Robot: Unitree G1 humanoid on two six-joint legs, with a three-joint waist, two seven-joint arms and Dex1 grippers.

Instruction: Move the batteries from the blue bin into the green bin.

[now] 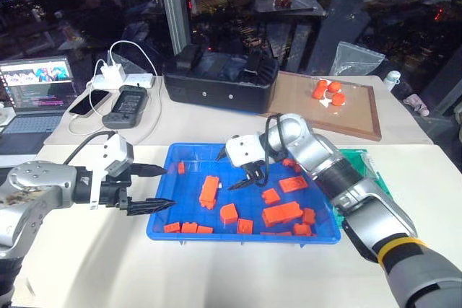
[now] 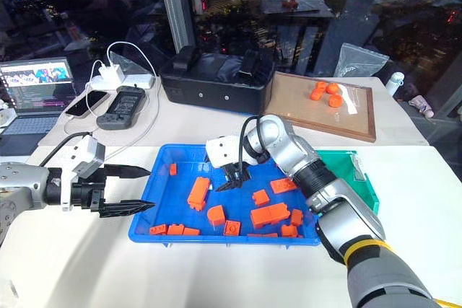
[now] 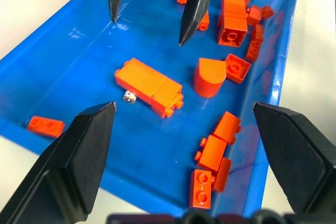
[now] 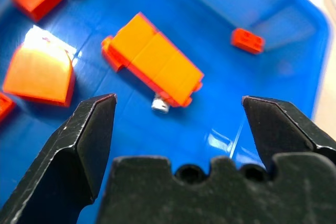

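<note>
The blue bin [image 1: 189, 205] lies in the middle of the white table and holds several orange blocks. One battery [image 3: 127, 97] shows as a small silvery end against the side of a long orange block [image 1: 210, 191]; the rest of the battery [image 4: 160, 103] is hidden by that block. My right gripper [image 1: 226, 172] hangs open over the bin's rear left part, just above this spot. At the bin's left rim my left gripper [image 1: 167, 187] stands open, pointing in, with nothing between its fingers. The green bin [image 2: 346, 171] sits against the blue bin's right side, partly hidden by my right arm.
A black box [image 1: 220, 81] stands behind the blue bin. A wooden-framed board [image 1: 328, 110] with orange pieces lies at the back right. A laptop [image 1: 36, 95], a phone, a charger with cables and a dark handheld device [image 1: 126, 106] sit at the back left.
</note>
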